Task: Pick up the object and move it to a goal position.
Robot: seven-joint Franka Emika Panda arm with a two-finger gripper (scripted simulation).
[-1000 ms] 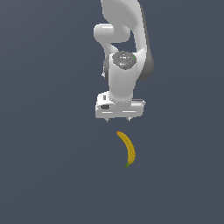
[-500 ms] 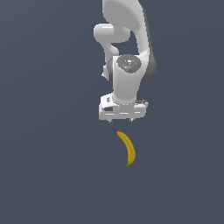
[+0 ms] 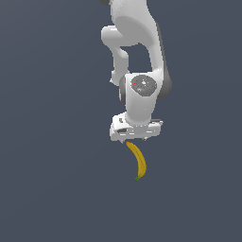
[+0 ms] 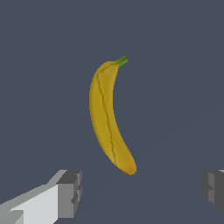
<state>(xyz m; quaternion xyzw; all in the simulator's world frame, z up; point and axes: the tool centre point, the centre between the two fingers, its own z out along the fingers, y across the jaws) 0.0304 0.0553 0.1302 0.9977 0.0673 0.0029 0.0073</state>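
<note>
Plain dark bench (image 3: 52, 189) carries the banana (image 3: 137, 160); we hold our claw (image 3: 136, 137) above its far end, fingers (image 4: 65, 192) spread apart, gripping nothing.

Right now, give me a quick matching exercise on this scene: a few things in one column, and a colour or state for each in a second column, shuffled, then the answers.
Column one:
1. banana
2. stem tip
3. gripper
4. fingertips

Column two:
A. green
B. open, holding nothing
C. yellow, lying on the dark surface
D. grey

Pairs: 1-C, 2-A, 3-B, 4-D
</note>
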